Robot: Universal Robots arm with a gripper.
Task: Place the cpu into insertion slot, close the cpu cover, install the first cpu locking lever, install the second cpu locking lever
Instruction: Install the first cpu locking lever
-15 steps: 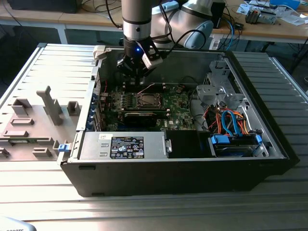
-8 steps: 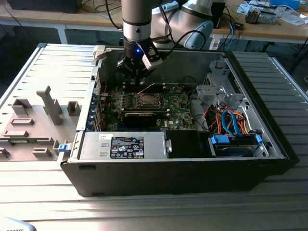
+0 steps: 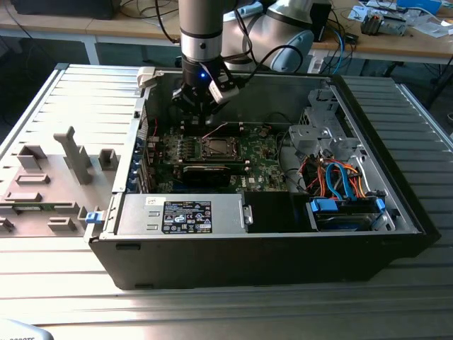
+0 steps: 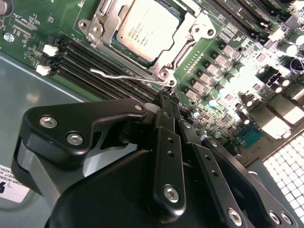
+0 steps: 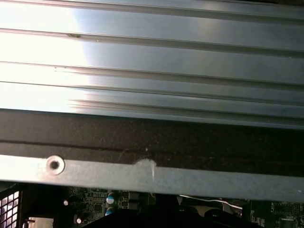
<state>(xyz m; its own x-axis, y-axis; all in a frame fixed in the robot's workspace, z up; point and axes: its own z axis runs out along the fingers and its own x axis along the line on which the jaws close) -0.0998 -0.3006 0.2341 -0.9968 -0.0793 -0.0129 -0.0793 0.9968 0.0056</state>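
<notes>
The cpu [image 4: 148, 29] already sits in its slot at the top middle of the second wrist view, with the cpu cover [image 4: 190, 40] shut down around it. The gripper [image 4: 167, 102] has its fingers pressed close together, holding nothing, right beside the thin wire locking lever [image 4: 124, 76]. The lever looks springy. It could slip off the fingers and snap back, or the tips could scrape the green board [image 4: 228, 85].
</notes>
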